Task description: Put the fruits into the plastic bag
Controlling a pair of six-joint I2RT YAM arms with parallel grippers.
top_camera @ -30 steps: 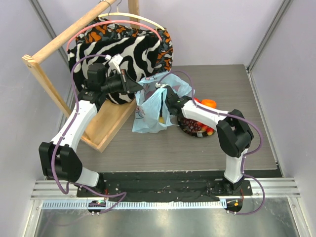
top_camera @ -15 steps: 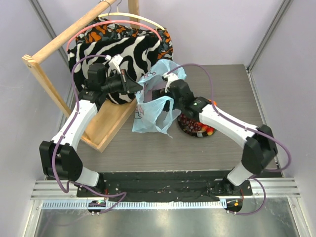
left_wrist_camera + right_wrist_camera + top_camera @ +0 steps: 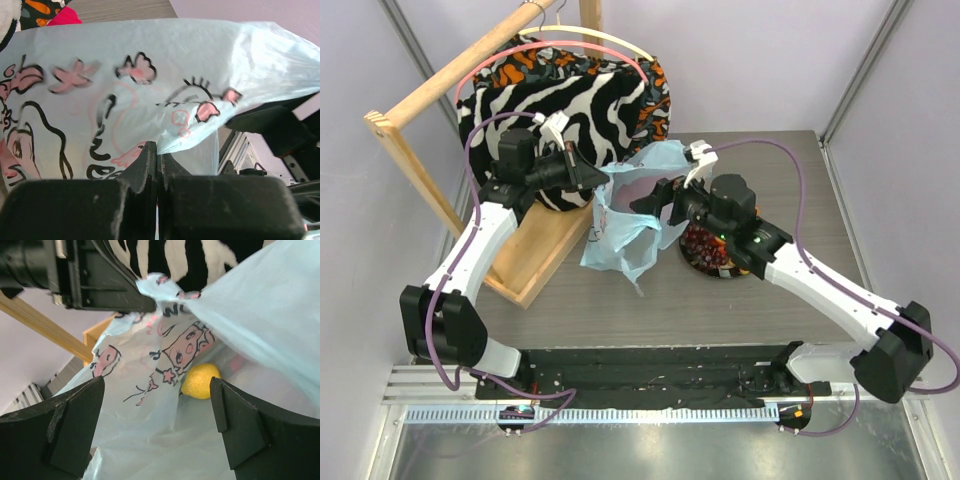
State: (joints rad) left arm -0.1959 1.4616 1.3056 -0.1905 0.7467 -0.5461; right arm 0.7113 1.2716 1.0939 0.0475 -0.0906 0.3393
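The light-blue plastic bag (image 3: 618, 232) stands open at mid-table. My left gripper (image 3: 596, 178) is shut on its rim, and the left wrist view shows the jaws pinching the printed film (image 3: 157, 150). My right gripper (image 3: 655, 205) is open and empty over the bag's mouth. In the right wrist view its fingers (image 3: 75, 425) are spread wide above the bag (image 3: 165, 440), and a yellow fruit (image 3: 201, 381) lies inside. Dark grapes (image 3: 705, 243) and little red-yellow balls (image 3: 733, 266) lie on the dark plate (image 3: 695, 266), which is partly under my right arm. The apple and the orange are hidden.
A wooden frame (image 3: 435, 85) leans at the left, with its base (image 3: 535, 265) close to the bag. Zebra-striped fabric (image 3: 580, 100) on hangers is right behind the bag. My left gripper also shows in the right wrist view (image 3: 95, 275).
My right arm has swung its elbow out to the right and now reaches the bag from the right. The bag's mouth has spread wider and its lower edge has shifted left. The left arm stays put.
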